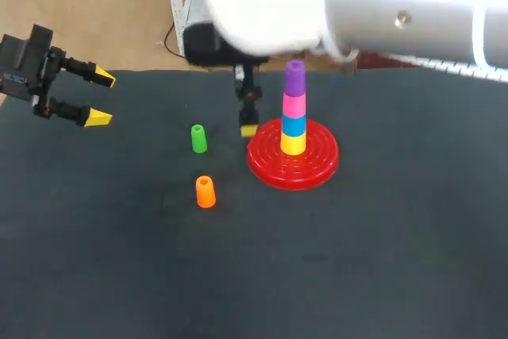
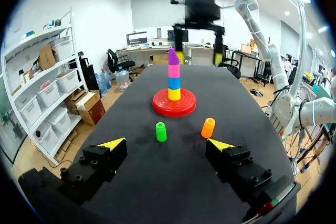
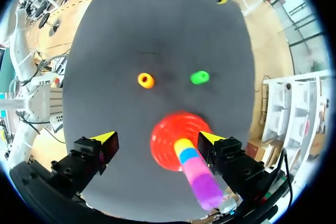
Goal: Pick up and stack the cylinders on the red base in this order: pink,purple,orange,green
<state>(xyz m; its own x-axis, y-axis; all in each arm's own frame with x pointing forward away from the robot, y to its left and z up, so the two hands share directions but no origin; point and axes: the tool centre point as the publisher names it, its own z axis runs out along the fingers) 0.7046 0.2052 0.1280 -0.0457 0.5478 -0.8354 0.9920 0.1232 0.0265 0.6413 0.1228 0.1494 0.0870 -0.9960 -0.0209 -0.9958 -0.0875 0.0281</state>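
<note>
Toward the far edge of the counter (image 1: pixel 413 260), about midway between its left and right edges, the red base (image 1: pixel 317 171) lies flat. Four cylinders stand stacked upright on its centre. From bottom to top they are the yellow cylinder (image 1: pixel 293 144), blue cylinder (image 1: pixel 294 125), pink cylinder (image 1: pixel 294 105) and purple cylinder (image 1: pixel 295 75).

Right claw (image 3: pixel 157 139): positioned above the base and pointing down, with fingers spread and gripping nothing. The stack rises outside the fingers. In the left wrist view the yellow tips sit at the height of the purple cylinder. One tip is just beside it and the other stands clear. Contact at the nearer tip cannot be confirmed. The right arm (image 1: pixel 381 5) comes in over the far right corner and hides part of this claw in the head view, where only one tip shows.

Left claw (image 1: pixel 101 98): held over the far left corner of the counter, with fingers spread wide and gripping nothing. It is well apart from every cylinder.

Green cylinder (image 1: pixel 198 138): upright on the counter, on the side of the base toward the left edge, near the base but not touching it.

Orange cylinder (image 1: pixel 205 191): upright on the counter, nearer the counter's middle than the green cylinder, and apart from both it and the base. Its hollow top shows in the right wrist view.
</note>
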